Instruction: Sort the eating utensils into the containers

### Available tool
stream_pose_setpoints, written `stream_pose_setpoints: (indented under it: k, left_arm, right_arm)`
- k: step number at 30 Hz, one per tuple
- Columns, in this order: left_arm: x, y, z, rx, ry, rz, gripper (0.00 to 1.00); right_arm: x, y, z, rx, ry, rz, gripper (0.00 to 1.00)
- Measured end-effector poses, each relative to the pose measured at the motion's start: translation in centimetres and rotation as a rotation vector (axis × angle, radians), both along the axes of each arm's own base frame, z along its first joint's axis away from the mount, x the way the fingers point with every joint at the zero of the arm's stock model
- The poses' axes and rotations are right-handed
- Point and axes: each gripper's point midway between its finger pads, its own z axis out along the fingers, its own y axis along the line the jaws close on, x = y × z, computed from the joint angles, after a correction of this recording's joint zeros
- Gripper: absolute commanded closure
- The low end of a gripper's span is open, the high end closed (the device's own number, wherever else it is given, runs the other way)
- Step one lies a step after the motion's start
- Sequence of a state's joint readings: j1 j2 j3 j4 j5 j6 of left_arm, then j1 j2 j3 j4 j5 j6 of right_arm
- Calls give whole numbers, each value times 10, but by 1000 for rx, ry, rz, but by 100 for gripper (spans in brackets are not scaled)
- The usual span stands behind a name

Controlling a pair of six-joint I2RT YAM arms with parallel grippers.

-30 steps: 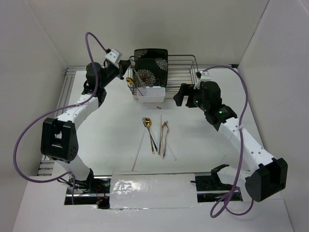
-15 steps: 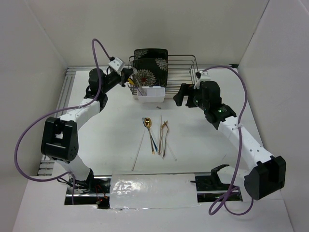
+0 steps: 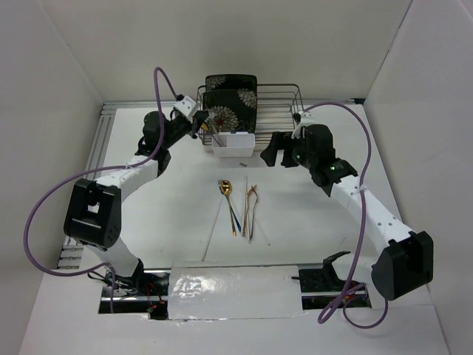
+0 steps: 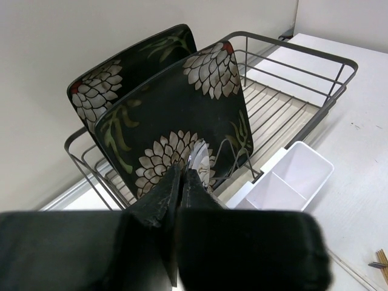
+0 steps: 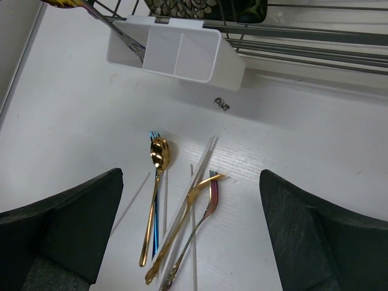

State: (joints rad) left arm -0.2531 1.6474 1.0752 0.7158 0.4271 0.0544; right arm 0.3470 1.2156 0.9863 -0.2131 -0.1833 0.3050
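Left arm: rises from its base at the near left corner, folds at the elbow and reaches forward and to the right, wrist aimed at the black wire rack.
Left fingers: pressed together on a shiny silver piece. Its rounded end shows just past the tips, in front of the nearer floral plate.
Right arm: runs from its base at the near right corner diagonally forward and to the left, wrist tipped down over the table.
Right fingers: spread wide with nothing between them, hanging above the table just right of the white caddy.
White caddy: sits against the rack's near side, divided into compartments. The left fingers are at its left end.
Leaning utensil: a slim grey shaft stands in the caddy's left-end compartment, tilted left. Whether it is the silver piece in the left fingers cannot be told.
Loose utensils: these lie on the mid-table between the arms, well apart from the caddy.
Gold spoon: bowl toward the caddy, just beside the blue fork.
Gold fork and pink fork: these cross the pale chopsticks.
Single chopstick: lies alone, left of the spoon.
Small dark object: on the table between the caddy and the loose utensils.
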Motion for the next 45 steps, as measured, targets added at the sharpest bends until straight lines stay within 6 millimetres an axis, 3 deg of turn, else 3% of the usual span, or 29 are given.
stream_pose_setpoints:
  k: [1, 4, 10, 11, 12, 16, 24, 25, 26, 27, 30, 36, 39, 45]
  left_arm:
    - [0, 0, 0, -1, 4, 1, 77]
    - [-1, 0, -3, 1, 19, 2, 59]
    - [-5, 5, 3, 1, 29, 28, 36]
    - [-6, 7, 9, -1, 20, 37, 16]
    - [-8, 8, 15, -3, 9, 43, 5]
    - [-23, 19, 49, -26, -32, 75, 0]
    - [-71, 63, 147, -161, -66, 145, 0]
    - [-74, 65, 143, -173, -16, 151, 0]
    - [-83, 73, 162, -189, -46, 163, 0]
    - [-91, 77, 164, -198, -31, 169, 0]
    - [-123, 80, 155, -214, 30, 165, 0]
    - [-178, 82, 92, -215, 179, 145, 0]
    - [-194, 85, 69, -206, 234, 151, 0]
    - [-204, 89, 55, -199, 293, 170, 0]
  right_arm:
    - [0, 1, 0, 3, -1, 8, 0]
    - [-2, 7, -2, 2, 0, 35, 0]
    - [-9, 38, -26, -39, 38, 126, 0]
    - [-11, 44, -29, -42, 41, 140, 0]
    - [-14, 53, -33, -46, 45, 163, 0]
    - [-18, 69, -45, -58, 64, 203, 1]
    - [-29, 108, -96, -131, 134, 273, 6]
    - [-30, 111, -103, -142, 145, 278, 9]
    - [-31, 114, -111, -154, 157, 281, 10]
    - [-32, 116, -117, -162, 166, 284, 12]
    - [-30, 124, -135, -182, 179, 288, 18]
    - [-27, 128, -169, -224, 210, 300, 35]
    - [-22, 130, -179, -243, 208, 312, 40]
    - [-13, 138, -188, -275, 176, 360, 43]
